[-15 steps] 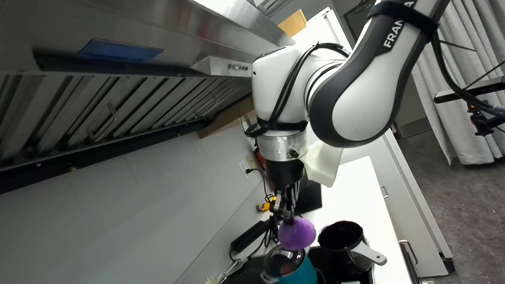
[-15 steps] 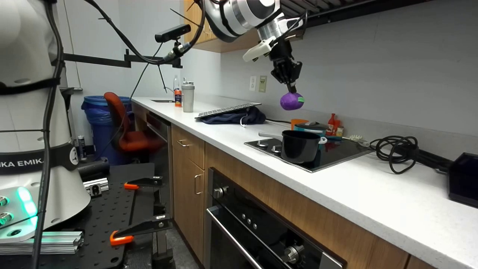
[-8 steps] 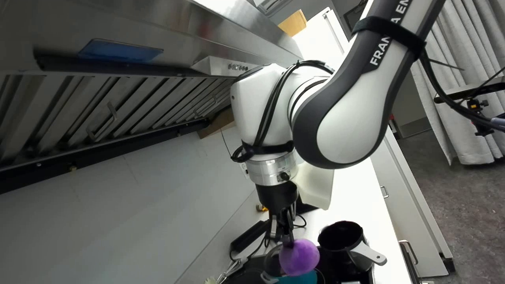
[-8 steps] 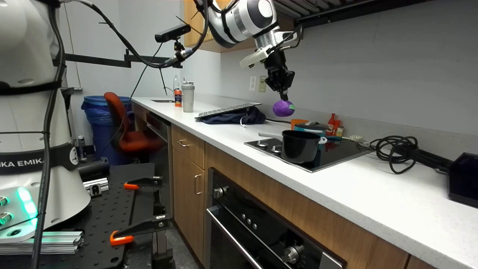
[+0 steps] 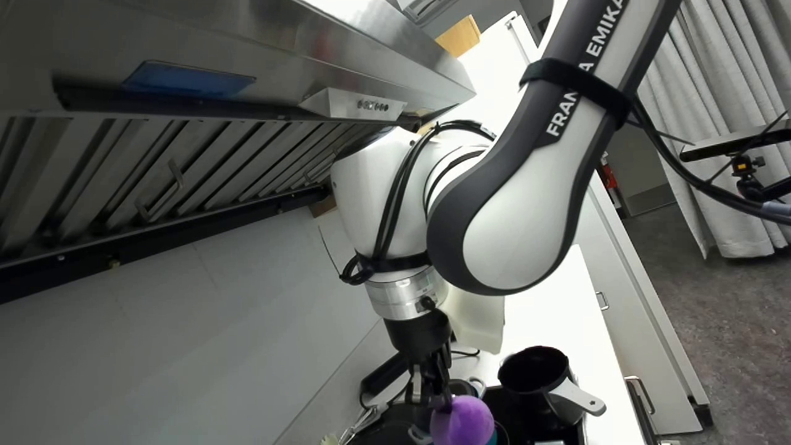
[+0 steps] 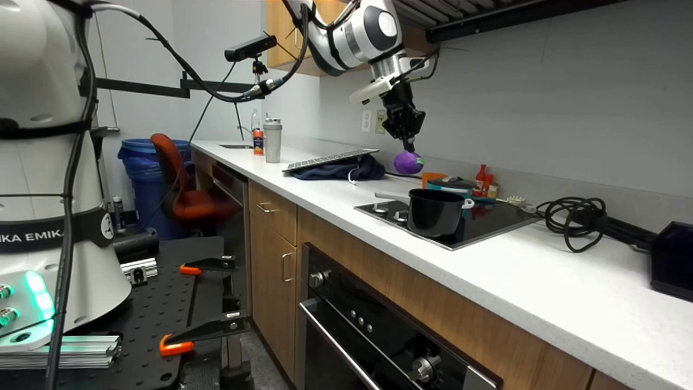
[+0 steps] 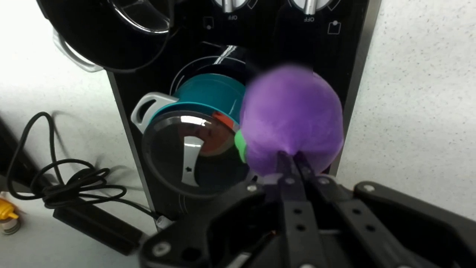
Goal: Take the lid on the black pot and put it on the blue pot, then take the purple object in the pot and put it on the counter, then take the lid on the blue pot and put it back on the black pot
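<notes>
The end effector [image 7: 292, 153] is pinched on the purple ball [image 7: 292, 108]: in the wrist view its two tips are close together, right at the ball's skin. The ball has a green patch on its side. Behind it is the black stove [image 7: 275, 41], with two knobs [image 7: 310, 5] by its front edge. The blue pot [image 7: 212, 91] sits on the stove, and the dark round lid [image 7: 208, 163] lies on top of it. The black pot [image 7: 93, 33], partly cut off, is by a front corner of the stove. A black cord [image 7: 68, 190] lies in loops on the white desk [image 7: 409, 93], past the stove's side edge.

In an exterior view, the ball hangs in the air under the tips. The black pot stands by the stove's front edge, and its long handle [image 6: 391, 196] sticks out near the knobs. The blue pot, with the lid on, stands closer to the stove's back edge. An orange cup [image 6: 430, 177] and a red bottle [image 6: 480, 181] are near the desk's back edge. A tall gray bottle [image 6: 273, 143] stands nearer the desk's far end.

In an exterior view, the ball is in front of the blue pot and hides most of it. A big metal hood [image 5: 266, 130] hangs up high.
</notes>
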Controlling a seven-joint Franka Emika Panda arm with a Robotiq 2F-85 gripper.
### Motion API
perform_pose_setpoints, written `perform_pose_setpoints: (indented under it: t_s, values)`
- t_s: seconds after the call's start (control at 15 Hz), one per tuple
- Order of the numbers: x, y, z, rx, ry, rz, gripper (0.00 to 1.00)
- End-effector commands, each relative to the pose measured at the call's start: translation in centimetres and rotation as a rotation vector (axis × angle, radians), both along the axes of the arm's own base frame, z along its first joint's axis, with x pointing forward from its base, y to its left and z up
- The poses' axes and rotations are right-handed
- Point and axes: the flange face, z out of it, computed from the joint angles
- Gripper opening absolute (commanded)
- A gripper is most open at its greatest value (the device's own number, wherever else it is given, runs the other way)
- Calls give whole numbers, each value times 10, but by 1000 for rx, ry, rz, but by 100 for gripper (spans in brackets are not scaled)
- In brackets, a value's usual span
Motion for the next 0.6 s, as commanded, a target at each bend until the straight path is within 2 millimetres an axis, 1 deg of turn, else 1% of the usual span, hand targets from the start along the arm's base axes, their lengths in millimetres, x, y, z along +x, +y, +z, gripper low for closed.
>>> perform_pose_setpoints:
  t_s: [0.0, 0.07, 0.2, 0.4, 0.53]
  values:
    - [7, 4, -2, -20, 17, 16, 34]
    - [6, 2, -3, -18, 18, 13, 43]
    - [5, -1, -4, -13, 18, 5, 57]
    - [4, -9, -1, -7, 9, -15, 81]
    - [6, -15, 1, 2, -2, -29, 94]
